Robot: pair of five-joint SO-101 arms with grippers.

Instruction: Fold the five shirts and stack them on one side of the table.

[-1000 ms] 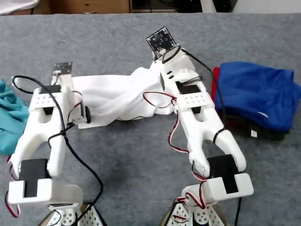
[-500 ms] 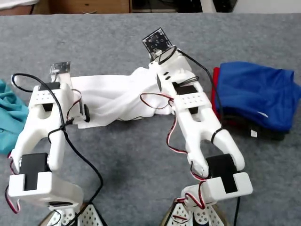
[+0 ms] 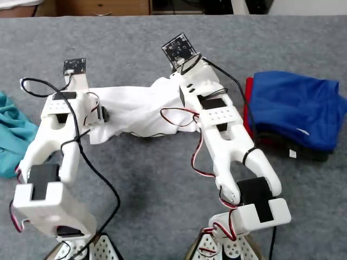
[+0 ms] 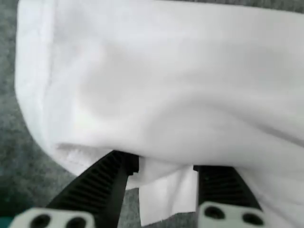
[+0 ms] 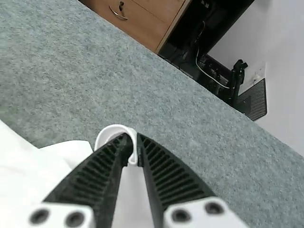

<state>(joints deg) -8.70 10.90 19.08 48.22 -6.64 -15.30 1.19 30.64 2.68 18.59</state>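
Observation:
A white shirt (image 3: pixel 135 108) lies crumpled in a long strip across the middle of the grey table (image 3: pixel 162 173). My left gripper (image 3: pixel 102 115) sits at its left end. In the left wrist view the left gripper (image 4: pixel 166 164) is part open around a fold of the white shirt (image 4: pixel 166 85), whose cloth bulges over the fingertips. My right gripper (image 3: pixel 183 86) holds the shirt's right end, raised a little. Close up, the right gripper (image 5: pixel 132 142) is shut on a small loop of white cloth (image 5: pixel 42 175). A folded blue shirt (image 3: pixel 295 108) tops the stack at the right.
Under the blue shirt lie a red garment (image 3: pixel 249 103) and a black one (image 3: pixel 282 146). A teal shirt (image 3: pixel 13 135) lies crumpled at the table's left edge. Wooden drawers (image 5: pixel 137 19) stand beyond the far edge. The near half of the table is bare between the arms.
My left gripper has moved toward the far edge along the shirt's left end. The right gripper has shifted slightly left with the cloth in it.

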